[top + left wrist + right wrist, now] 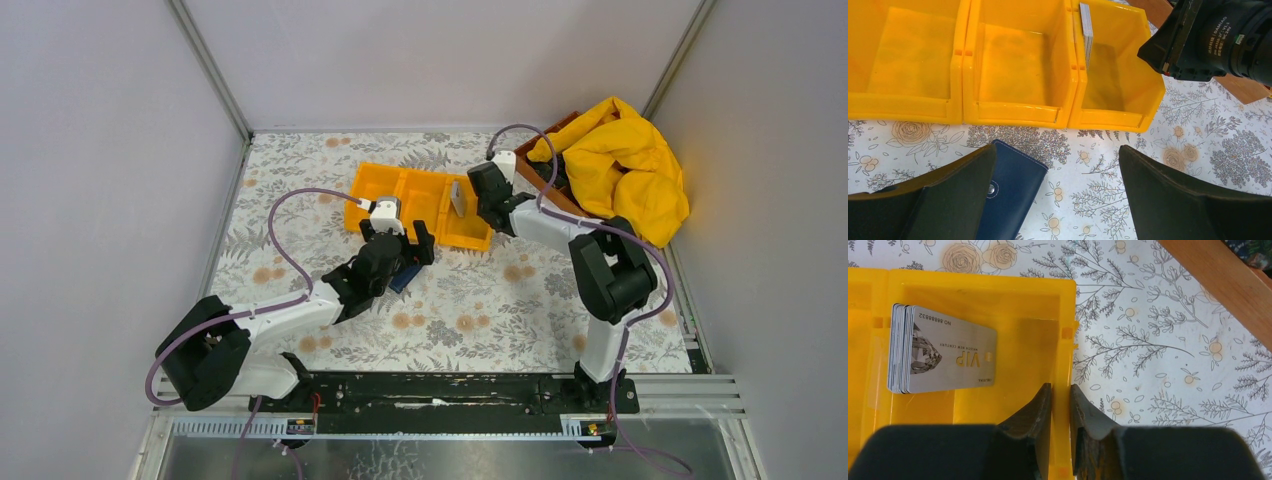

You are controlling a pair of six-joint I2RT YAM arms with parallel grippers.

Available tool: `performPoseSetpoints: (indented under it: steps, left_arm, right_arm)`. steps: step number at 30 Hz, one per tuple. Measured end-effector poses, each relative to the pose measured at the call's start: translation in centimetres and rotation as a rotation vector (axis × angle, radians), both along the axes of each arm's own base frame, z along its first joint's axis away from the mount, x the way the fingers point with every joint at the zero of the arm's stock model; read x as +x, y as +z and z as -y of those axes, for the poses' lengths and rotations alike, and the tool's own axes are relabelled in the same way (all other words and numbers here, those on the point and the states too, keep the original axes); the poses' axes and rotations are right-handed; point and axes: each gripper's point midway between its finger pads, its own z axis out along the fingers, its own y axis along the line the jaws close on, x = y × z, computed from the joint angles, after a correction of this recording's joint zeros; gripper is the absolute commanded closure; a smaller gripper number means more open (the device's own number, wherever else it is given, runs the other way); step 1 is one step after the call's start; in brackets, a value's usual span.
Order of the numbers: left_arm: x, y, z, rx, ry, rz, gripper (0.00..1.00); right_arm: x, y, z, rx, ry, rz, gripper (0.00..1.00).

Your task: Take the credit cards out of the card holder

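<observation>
A stack of grey credit cards stands on edge against the left wall of the orange tray's right compartment; the same stack shows in the other views. My right gripper is shut on that compartment's right wall, one finger inside and one outside. The dark blue card holder lies closed and flat on the table in front of the tray. My left gripper hovers over it, wide open, its left finger covering part of the holder.
The orange three-compartment tray sits mid-table; its left and middle compartments hold nothing. A yellow cloth lies over a wooden box at the back right. My right wrist hangs beside the tray's right end.
</observation>
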Motion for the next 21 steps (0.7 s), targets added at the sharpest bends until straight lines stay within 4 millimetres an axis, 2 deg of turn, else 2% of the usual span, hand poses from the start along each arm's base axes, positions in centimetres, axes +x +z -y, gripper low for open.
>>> performPoseSetpoints:
  steps: [7,21]
  left_arm:
    - [0.0,0.0,0.0,0.0,0.0,0.0,0.0]
    - [0.0,-0.1,0.1,0.0,-0.003,-0.002,0.0]
  right_arm:
    - [1.3,0.1,-0.3,-0.004,0.034,0.008,1.0]
    - [2.6,0.0,-0.8,0.029,0.183,0.022,1.0]
